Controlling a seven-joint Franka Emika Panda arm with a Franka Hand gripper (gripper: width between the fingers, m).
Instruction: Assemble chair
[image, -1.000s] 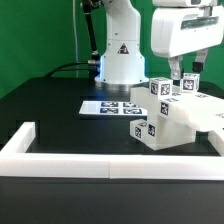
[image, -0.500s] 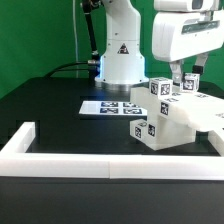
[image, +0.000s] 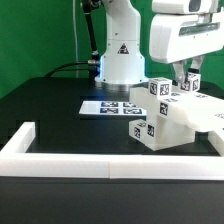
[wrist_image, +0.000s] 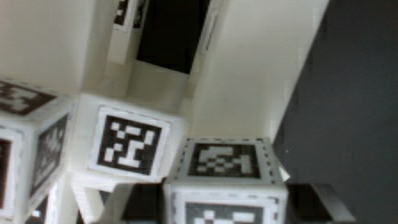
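Nearest in the exterior view, the long white barrier wall (image: 100, 160) runs along the front edge of the black table (image: 50, 115), with a short return at the exterior view's left. Just behind it, toward the table's front corner on the exterior view's right, sits the chair (image: 165, 120): a blocky white cluster of parts already joined, tagged cubes facing forward and a flat panel reaching off toward the exterior view's right.

Above the chair's rear top, the gripper (image: 187, 80) has its fingers down on an upright tagged part. The jaws are drawn together, clamped on that part of the chair; the wrist view agrees, showing tagged white blocks (wrist_image: 128, 140) filling the picture right up against the dark fingertips (wrist_image: 143, 205) at the frame's edge.

Farther back, the marker board (image: 112, 106) lies flat near the table's middle, and behind it stands the arm's white base (image: 120, 55).

The step in hand looks like a fresh grasp on the chair, likely to seat or turn a part. The next move calls for keeping the grip firm and moving slowly, so that the joined pieces do not shift or rack apart against the wall.
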